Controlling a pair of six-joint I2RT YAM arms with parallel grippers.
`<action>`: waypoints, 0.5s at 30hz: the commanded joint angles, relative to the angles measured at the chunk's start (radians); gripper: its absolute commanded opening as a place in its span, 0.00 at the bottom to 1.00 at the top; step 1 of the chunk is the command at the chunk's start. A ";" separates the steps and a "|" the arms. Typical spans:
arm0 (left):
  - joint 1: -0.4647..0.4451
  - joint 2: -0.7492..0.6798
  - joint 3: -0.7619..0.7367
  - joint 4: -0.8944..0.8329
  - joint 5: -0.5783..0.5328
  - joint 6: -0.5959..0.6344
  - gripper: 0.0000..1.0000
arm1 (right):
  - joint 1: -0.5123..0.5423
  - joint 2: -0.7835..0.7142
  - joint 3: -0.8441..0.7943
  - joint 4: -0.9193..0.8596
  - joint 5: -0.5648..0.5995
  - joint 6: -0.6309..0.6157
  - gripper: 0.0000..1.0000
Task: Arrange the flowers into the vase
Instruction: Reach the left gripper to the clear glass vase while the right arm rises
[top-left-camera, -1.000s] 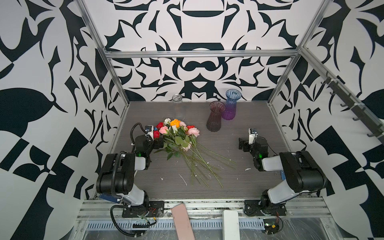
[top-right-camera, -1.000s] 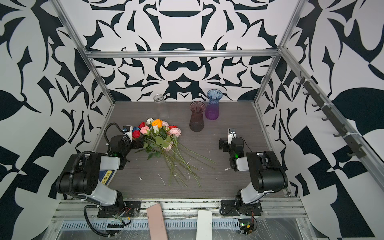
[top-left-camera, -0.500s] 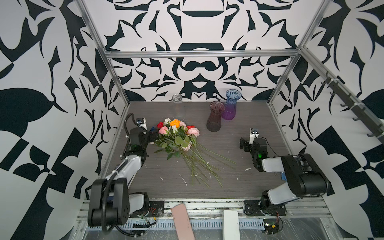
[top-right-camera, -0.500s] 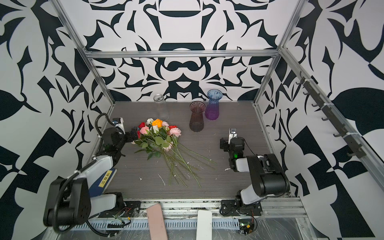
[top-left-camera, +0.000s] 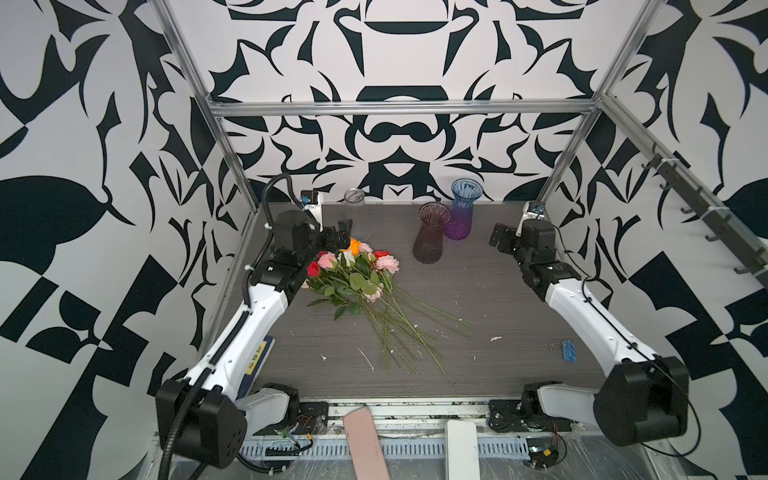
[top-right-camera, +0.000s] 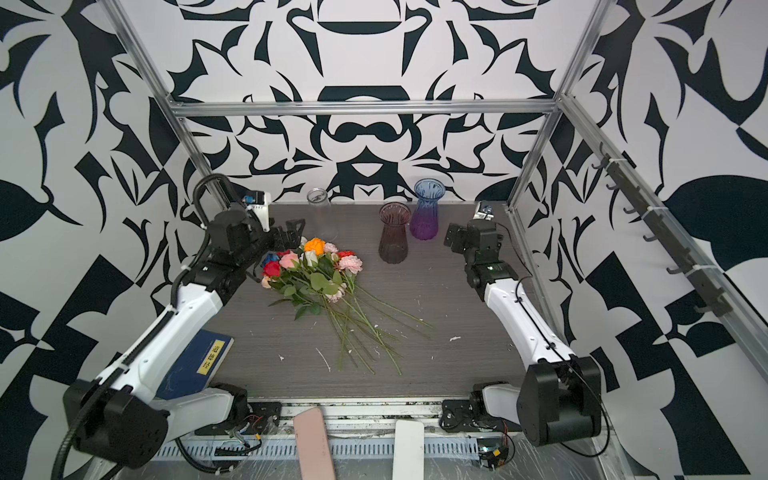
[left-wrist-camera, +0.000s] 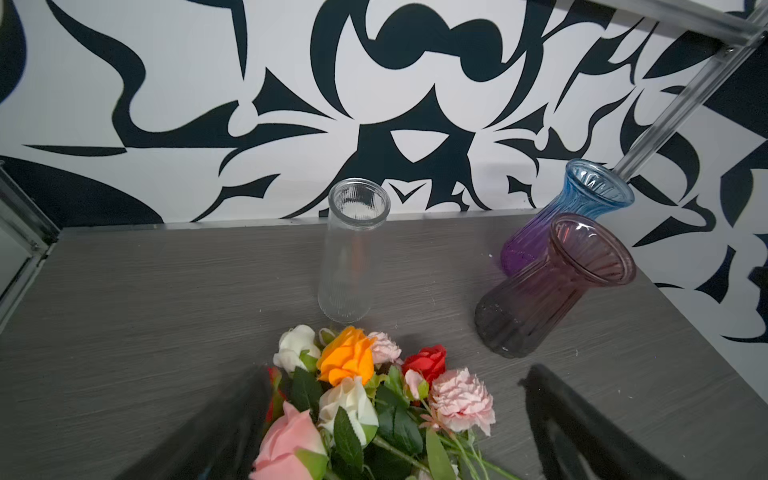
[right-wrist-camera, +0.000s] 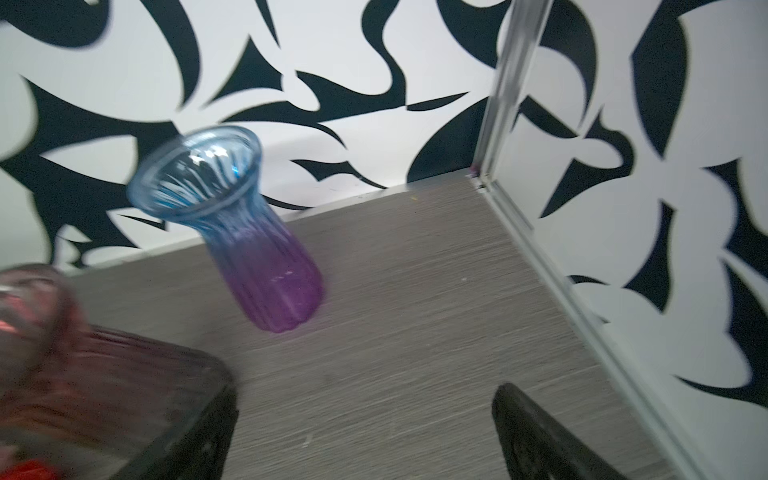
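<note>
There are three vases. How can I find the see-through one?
Look at the far edge of the grey table, by the black-and-white back wall. Behind the flowers stands the clear vase. Unlike the plum vase and the blue-purple vase, it is colourless and unflared.

Around me, black-and-white patterned walls (top-left-camera: 395, 54) close in three sides. Aluminium frame (top-left-camera: 399, 107) runs along their edges. My table (top-left-camera: 498, 299) is grey wood-grain, evenly lit. A hook rail (top-left-camera: 715, 212) lines one wall.

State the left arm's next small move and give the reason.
Probably move the open left gripper past the bunch of artificial green-stemmed flowers and close on the clear vase: the gripper hangs empty at their heads, the bunch lies flat on the grey table, and the clear ribbed glass vase beyond stands empty.
</note>
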 joint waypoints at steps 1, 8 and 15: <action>0.014 0.109 0.113 -0.185 -0.067 -0.083 0.99 | 0.000 -0.015 0.077 -0.200 -0.153 0.215 1.00; 0.118 0.394 0.489 -0.449 0.097 -0.271 0.99 | -0.005 0.031 0.177 -0.380 -0.262 0.362 1.00; 0.220 0.571 0.625 -0.387 0.331 -0.432 0.99 | -0.004 -0.016 0.181 -0.453 -0.344 0.360 1.00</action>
